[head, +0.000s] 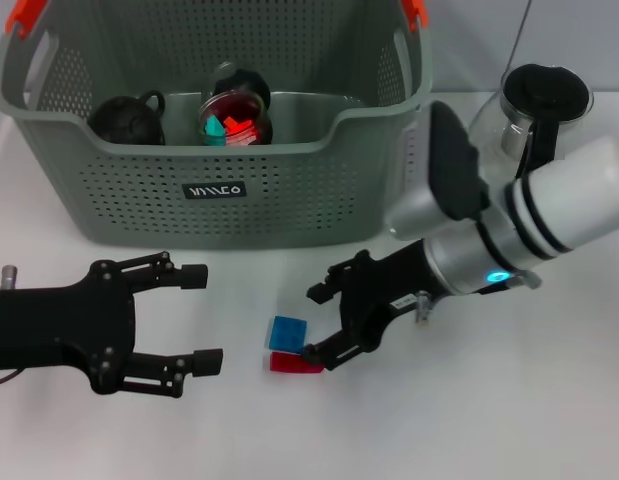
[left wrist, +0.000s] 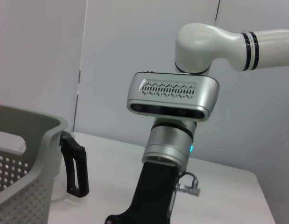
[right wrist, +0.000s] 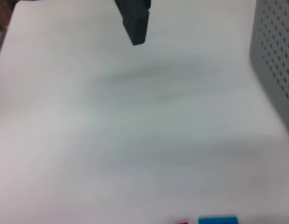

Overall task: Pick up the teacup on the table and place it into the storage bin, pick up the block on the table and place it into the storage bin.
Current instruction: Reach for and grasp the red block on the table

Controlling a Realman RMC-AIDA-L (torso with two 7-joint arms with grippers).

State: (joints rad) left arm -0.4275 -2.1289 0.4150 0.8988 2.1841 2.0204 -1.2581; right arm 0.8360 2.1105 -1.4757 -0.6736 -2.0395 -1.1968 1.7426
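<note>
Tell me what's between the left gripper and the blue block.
Only bare white table in the head view: left gripper open, blue block beside the red block.

Blue block (head: 287,332), red block (head: 294,364) on table; teacup (head: 128,120) in storage bin (head: 219,190).

Surface: white table (head: 469,430), matte, soft shadows | Backdrop: pale grey wall (left wrist: 135,42) behind the table's far edge, with vertical panel seams | Light: even, diffuse | Floor, windows: out of view
</note>
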